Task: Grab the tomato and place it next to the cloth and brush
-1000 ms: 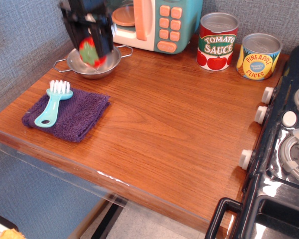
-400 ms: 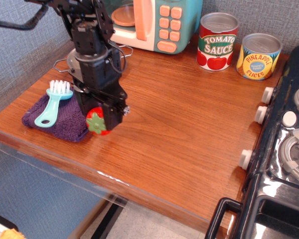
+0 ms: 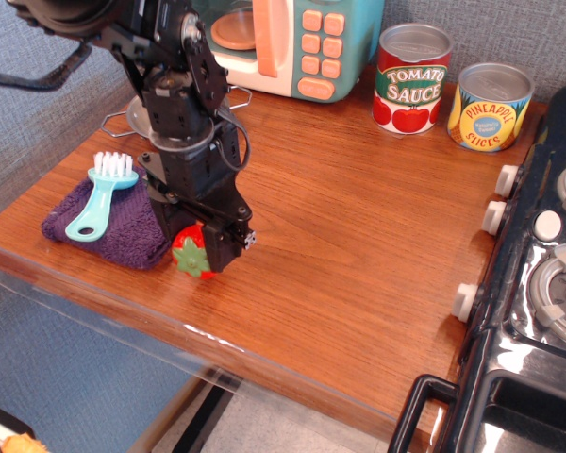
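The tomato, small and red with a green leafy top, is low at the wooden counter, just off the right front corner of the dark purple cloth. My gripper comes down from above and is shut on the tomato, with black fingers on both sides of it. The light teal brush lies on the cloth, white bristles pointing away. The arm hides the cloth's right edge.
A metal bowl sits behind the arm, mostly hidden. A toy microwave, a Tomato Sauce can and a Pineapple Slices can stand at the back. A toy stove is on the right. The counter's front edge is near.
My gripper carried the tomato from over the metal bowl forward and down to the counter beside the cloth's right front corner, and has lowered a little more since 0.4 s ago.
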`<act>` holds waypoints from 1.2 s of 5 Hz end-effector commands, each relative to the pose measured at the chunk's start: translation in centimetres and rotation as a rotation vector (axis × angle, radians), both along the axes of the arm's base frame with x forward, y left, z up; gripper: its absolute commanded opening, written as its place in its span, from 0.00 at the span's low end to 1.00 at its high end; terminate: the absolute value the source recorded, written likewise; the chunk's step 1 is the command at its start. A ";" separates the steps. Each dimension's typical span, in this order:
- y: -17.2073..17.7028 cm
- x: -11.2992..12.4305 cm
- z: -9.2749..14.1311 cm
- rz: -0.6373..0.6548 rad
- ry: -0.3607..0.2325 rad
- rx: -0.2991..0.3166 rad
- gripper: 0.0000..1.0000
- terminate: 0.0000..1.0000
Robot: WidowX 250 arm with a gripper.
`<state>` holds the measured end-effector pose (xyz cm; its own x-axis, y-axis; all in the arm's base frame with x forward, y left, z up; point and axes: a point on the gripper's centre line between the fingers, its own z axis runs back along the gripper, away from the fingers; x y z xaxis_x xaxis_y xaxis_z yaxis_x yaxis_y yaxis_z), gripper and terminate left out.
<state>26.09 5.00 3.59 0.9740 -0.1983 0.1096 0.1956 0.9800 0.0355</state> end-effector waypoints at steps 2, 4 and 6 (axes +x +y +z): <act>0.7 0.7 4.1 -0.023 -0.039 0.030 1.00 0.00; 2.0 0.3 9.7 0.012 -0.036 -0.041 1.00 0.00; 2.0 0.3 9.7 0.012 -0.036 -0.041 1.00 1.00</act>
